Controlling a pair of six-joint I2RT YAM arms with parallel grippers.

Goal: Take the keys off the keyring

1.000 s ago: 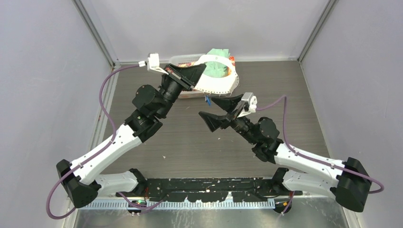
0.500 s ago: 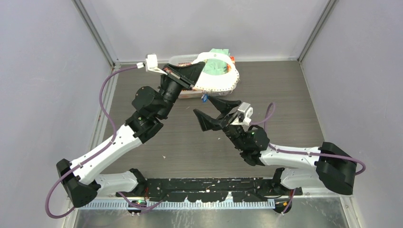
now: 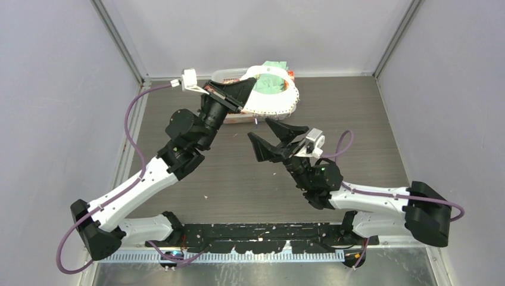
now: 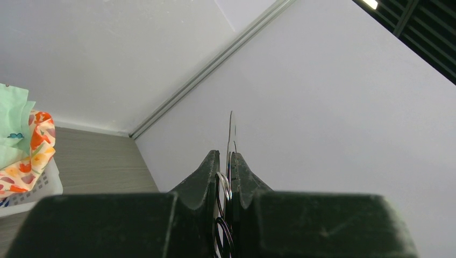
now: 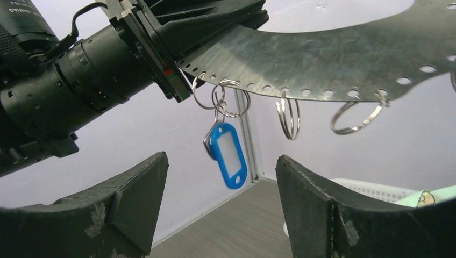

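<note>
Keys point(image 5: 228, 153) hang from keyring point(image 5: 333, 59) clamped in left gripper point(image 4: 225, 161); right gripper point(image 5: 219, 161) just beneath them, jaws apart, removal not yet done.

In the overhead view the keyring point(image 3: 280, 107) sits at upper centre, above the basket point(image 3: 229, 74) at the worktop's point(image 3: 238, 173) far edge. The keyring's left rim is pinched in the left claw point(image 3: 238, 92). The keys point(image 5: 228, 153) hang from its lower rim, just right of that claw. The right claw point(image 3: 258, 127) lies just below them in the frame, its jaws apart, touching nothing.
</note>
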